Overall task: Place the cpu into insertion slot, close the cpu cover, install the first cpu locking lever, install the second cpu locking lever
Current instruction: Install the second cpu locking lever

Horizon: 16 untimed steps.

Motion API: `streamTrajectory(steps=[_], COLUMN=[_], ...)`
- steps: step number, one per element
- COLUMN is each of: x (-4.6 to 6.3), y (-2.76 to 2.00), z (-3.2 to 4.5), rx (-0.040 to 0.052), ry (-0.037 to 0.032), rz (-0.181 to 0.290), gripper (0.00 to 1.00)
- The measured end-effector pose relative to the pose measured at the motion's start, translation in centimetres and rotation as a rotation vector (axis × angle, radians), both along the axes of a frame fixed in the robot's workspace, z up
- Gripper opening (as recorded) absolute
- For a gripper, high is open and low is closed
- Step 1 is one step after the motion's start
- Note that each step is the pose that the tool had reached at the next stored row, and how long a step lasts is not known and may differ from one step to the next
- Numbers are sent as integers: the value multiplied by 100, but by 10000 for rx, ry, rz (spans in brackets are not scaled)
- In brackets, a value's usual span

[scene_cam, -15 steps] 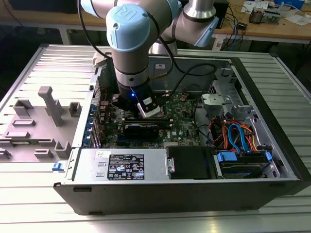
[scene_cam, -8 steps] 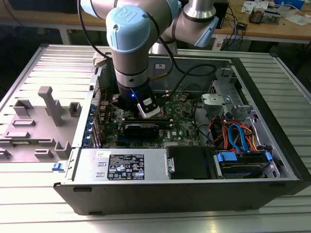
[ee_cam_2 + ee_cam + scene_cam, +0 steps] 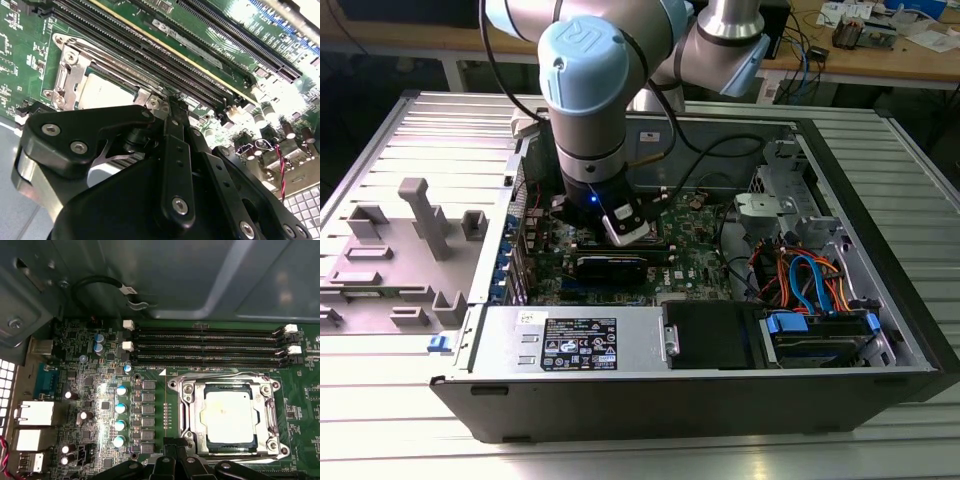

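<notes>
The cpu (image 3: 229,414), a thin, light, rigid chip with a dull metal top, lies seated in the insertion slot (image 3: 206,390) on the green motherboard (image 3: 165,390), framed by the cpu cover (image 3: 192,415), a stiff plate that looks already lowered around it. Its smooth top offers little purchase and its contacts are probably fragile, so only the edges seem safe to hold. The arm (image 3: 585,90) reaches straight down into the open computer case (image 3: 880,260), its end effector (image 3: 172,117) drawn together on nothing, just beside the socket (in both wrist views).

Silver arm (image 3: 585,100), pale-blue joint caps, black screw-studded tool (image 3: 172,107).
</notes>
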State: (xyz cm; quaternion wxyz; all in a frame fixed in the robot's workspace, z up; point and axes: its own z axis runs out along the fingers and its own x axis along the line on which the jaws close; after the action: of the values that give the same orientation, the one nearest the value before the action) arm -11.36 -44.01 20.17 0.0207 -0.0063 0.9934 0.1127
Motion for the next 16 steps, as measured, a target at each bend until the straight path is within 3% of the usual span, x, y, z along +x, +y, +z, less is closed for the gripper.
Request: streamTrajectory(steps=[2, 7, 13, 16], x=[0, 0, 0, 1], y=[-10, -52, -62, -67], z=[-6, -9, -22, -22], rx=[153, 154, 154, 52], ry=[-1, -1, 0, 0], rz=[0, -1, 0, 1], gripper=[11, 11, 11, 11])
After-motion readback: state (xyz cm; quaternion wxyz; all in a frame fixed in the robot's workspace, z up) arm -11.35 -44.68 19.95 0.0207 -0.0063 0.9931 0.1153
